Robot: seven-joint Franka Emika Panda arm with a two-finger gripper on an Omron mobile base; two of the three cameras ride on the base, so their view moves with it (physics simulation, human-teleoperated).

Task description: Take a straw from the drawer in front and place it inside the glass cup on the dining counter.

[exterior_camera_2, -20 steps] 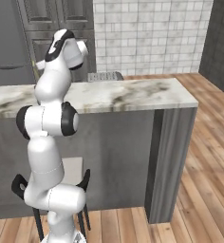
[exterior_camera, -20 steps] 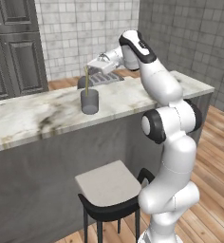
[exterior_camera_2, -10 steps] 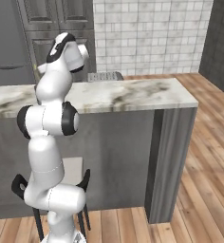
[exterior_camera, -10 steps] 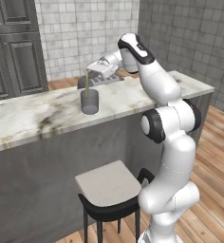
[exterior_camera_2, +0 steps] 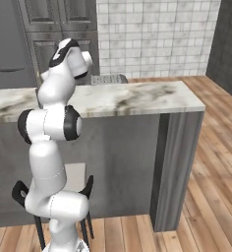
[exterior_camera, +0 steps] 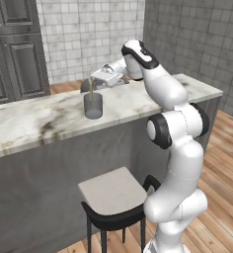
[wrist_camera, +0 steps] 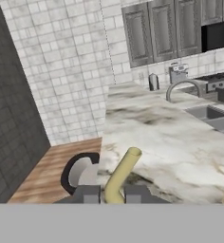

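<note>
We hold the thin pale-yellow straw (wrist_camera: 119, 174) pinched in the gripper (wrist_camera: 113, 194), its lower end already inside the grey translucent glass cup (exterior_camera: 93, 105); next, lower and release (probably).

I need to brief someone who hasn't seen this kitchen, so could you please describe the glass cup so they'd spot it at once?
Find the long marbled dining counter on its dark-grey base, with a stool below. The glass cup stands on it, directly under the robot's gripper. It is a small grey translucent tumbler, with the thin yellow straw sticking up out of its mouth.
</note>
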